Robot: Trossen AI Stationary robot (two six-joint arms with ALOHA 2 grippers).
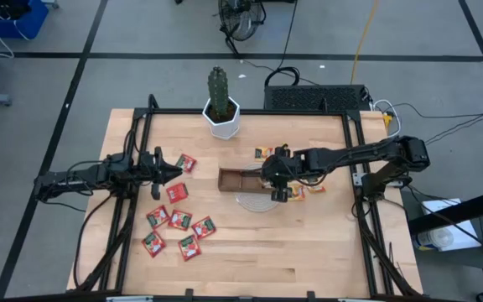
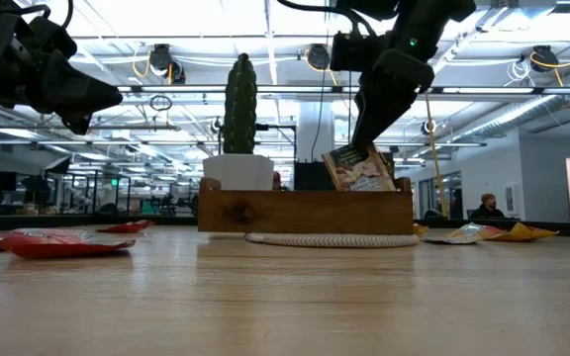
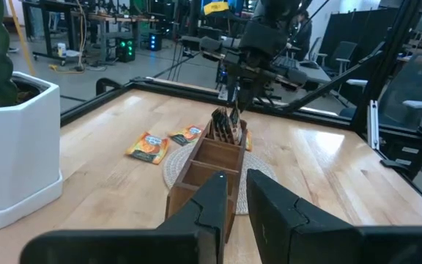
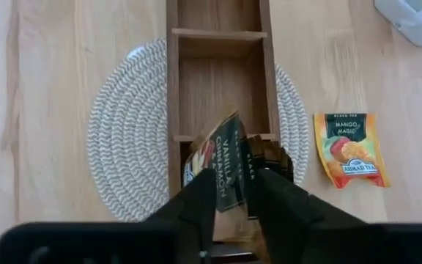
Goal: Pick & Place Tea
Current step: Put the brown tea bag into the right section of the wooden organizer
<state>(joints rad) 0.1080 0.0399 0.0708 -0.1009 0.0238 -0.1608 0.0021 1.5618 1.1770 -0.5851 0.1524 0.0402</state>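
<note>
The brown wooden tray (image 1: 235, 179) sits on a round woven mat (image 1: 254, 202) at the table's middle. My right gripper (image 1: 277, 186) hangs over the tray's right end, closing on a dark sachet (image 4: 224, 165). Several red sachets (image 1: 180, 220) lie flat on the table's left half. Orange sachets lie just beyond the tray (image 1: 263, 153) and to its right (image 1: 315, 190). My left gripper (image 1: 173, 172) hovers slightly open above the table beside the red sachets, pointing at the tray and touching nothing. My right gripper is closing its two fingers around the dark sachet from above, pointing down and slightly slanted. The fingers are on the sachet's upper edge (image 4: 233, 192). The sachet (image 2: 356, 168) stands tilted, its lower part behind the wall of the tray's end compartment.
A white pot with a cactus (image 1: 221, 115) stands at the far edge, left of the tray. An orange sachet (image 4: 350, 150) lies on bare wood beside the mat. Black frame rails (image 1: 141, 126) run along the table's left and right sides. Bare wood spreads along the near edge.
</note>
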